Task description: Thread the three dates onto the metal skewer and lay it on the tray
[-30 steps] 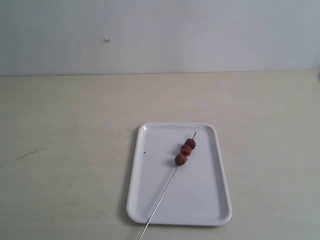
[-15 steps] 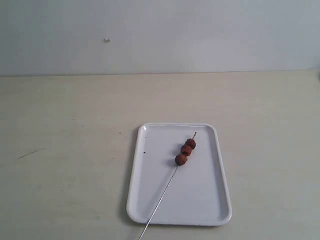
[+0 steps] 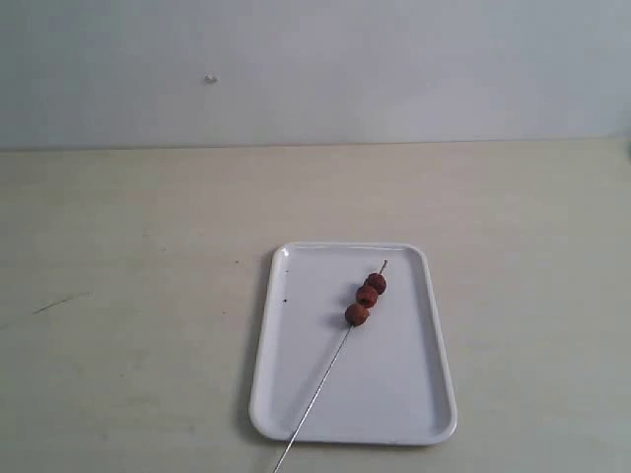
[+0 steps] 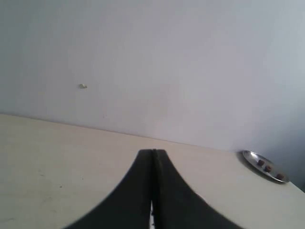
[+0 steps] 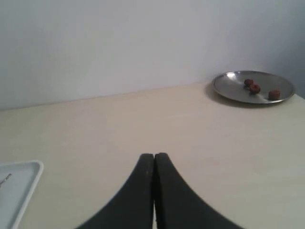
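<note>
White plastic, the tray [image 3: 286, 394] lies on the pale table [image 3: 128, 296]. Left of the tray a thin dark scratch [image 3: 54, 304] marks the table. On the tray the metal skewer [image 3: 320, 389] lies slantwise, its lower end passing over the near rim. The three dates [image 3: 367, 297] sit threaded on it, touching one another, near its far tip. Nothing covers them. The left gripper [image 4: 152, 157] and the right gripper [image 5: 154, 160] have their jaws pressed together, holding nothing. Well apart from the tray, a round metal dish [image 5: 228, 86] holds three more small red fruits [image 5: 255, 88].
</note>
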Available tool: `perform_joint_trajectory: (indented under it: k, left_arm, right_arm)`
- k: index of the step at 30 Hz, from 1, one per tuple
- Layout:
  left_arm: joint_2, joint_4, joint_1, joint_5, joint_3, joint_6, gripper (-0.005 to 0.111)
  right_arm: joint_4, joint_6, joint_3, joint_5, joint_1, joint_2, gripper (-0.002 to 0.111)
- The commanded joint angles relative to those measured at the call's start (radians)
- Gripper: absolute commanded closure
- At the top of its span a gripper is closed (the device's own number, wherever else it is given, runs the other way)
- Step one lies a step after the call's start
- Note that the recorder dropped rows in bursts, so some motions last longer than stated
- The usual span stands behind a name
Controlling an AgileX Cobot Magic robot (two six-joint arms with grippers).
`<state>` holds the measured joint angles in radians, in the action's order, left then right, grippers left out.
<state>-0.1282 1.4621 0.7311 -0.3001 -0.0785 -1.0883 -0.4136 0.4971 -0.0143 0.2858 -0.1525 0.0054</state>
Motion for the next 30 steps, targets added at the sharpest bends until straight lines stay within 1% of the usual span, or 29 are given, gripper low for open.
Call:
perform_joint_trajectory:
  k: [1, 7, 14, 15, 17, 18, 30]
  left_arm:
    - [0.003, -0.003, 0.0, -0.005, 0.004, -0.003, 0.107]
    - [0.003, -0.003, 0.0, -0.005, 0.004, -0.003, 0.107]
    - [0.003, -0.003, 0.0, -0.005, 0.004, -0.003, 0.107]
    - [0.003, -0.003, 0.0, -0.005, 0.004, -0.003, 0.107]
    - [0.003, -0.003, 0.0, -0.005, 0.004, -0.003, 0.107]
    - [0.003, -0.003, 0.0, -0.005, 0.004, -0.003, 0.107]
    - [0.003, -0.003, 0.0, -0.005, 0.004, -0.005, 0.107]
  right_arm:
    - [-0.014, -0.008, 0.014, -0.063, -0.007, -0.005, 0.108]
    - [-0.014, -0.008, 0.014, -0.067, -0.007, -0.005, 0.108]
    - [0.001, -0.022, 0.014, -0.004, -0.007, -0.005, 0.108]
    - [0.068, -0.116, 0.014, -0.006, -0.007, -0.005, 0.108]
    - [0.27, -0.345, 0.014, -0.022, -0.007, -0.005, 0.108]
    - [0.348, -0.402, 0.014, -0.025, -0.007, -0.005, 0.108]
    - [0.358, -0.4, 0.014, -0.026, -0.007, -0.005, 0.108]
